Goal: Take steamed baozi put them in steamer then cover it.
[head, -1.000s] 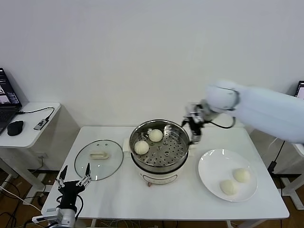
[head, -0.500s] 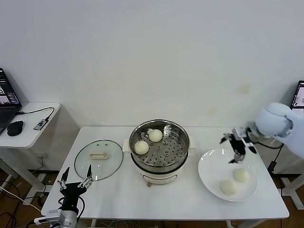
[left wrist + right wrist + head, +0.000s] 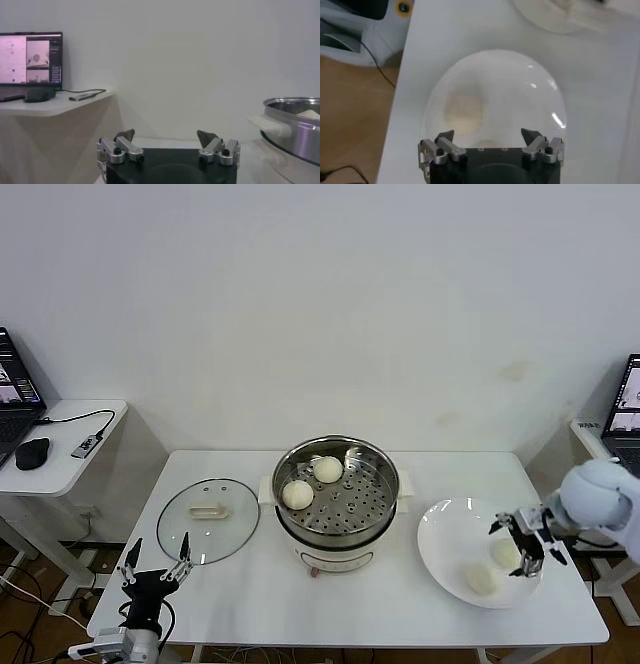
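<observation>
The steel steamer (image 3: 350,504) stands mid-table with two baozi (image 3: 297,494) (image 3: 327,469) on its perforated tray. Two more baozi (image 3: 483,579) (image 3: 505,553) lie on the white plate (image 3: 450,534) at the right. My right gripper (image 3: 525,546) is open and empty, just above the plate's right part, over the farther, right-hand baozi. In the right wrist view its open fingers (image 3: 489,136) look down on the plate (image 3: 520,100) and a blurred baozi (image 3: 463,110). The glass cover (image 3: 208,519) lies flat left of the steamer. My left gripper (image 3: 155,569) is parked open at the front left corner.
A side desk (image 3: 60,446) with a mouse and laptop stands at the far left. The left wrist view shows its open gripper (image 3: 167,136), the steamer's rim (image 3: 295,125) and that desk (image 3: 50,102). Another laptop (image 3: 625,399) is at the right edge.
My right gripper has swung from the steamer's far right rim over to the plate and come down above the right baozi. The left arm has stayed in place.
</observation>
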Robot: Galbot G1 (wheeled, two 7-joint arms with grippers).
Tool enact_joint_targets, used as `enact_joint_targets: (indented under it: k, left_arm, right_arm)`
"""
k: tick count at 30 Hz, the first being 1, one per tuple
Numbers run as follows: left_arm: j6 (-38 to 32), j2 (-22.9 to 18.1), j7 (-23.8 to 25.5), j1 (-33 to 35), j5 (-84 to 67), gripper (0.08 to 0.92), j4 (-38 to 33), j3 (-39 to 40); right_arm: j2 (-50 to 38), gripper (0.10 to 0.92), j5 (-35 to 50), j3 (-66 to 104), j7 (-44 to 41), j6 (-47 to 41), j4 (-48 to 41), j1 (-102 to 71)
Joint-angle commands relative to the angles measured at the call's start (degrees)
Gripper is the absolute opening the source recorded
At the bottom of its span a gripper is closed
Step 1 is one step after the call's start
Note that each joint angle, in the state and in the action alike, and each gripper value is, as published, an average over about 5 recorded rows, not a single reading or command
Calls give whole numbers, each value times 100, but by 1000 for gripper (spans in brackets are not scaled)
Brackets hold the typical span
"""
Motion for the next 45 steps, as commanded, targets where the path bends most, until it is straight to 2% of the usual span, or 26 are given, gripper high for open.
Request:
enact_joint_targets:
  k: [1, 25, 37, 45]
  left_arm:
    - [9, -11, -7, 15, 17, 823, -37, -11]
    - [7, -31, -5, -13, 27, 823, 13, 2]
    - [7, -41, -9, -11, 37, 823, 2, 12]
    - [2, -25, -8, -10, 35, 823, -25, 5]
  right_arm:
    - [200, 823, -200, 632, 164, 73, -150, -1121]
    - [679, 813, -307, 1022, 290, -229, -692, -1459]
    - [730, 616, -326, 1104, 204, -323, -757, -1409]
    - [531, 599, 87, 618, 13, -340, -512, -429]
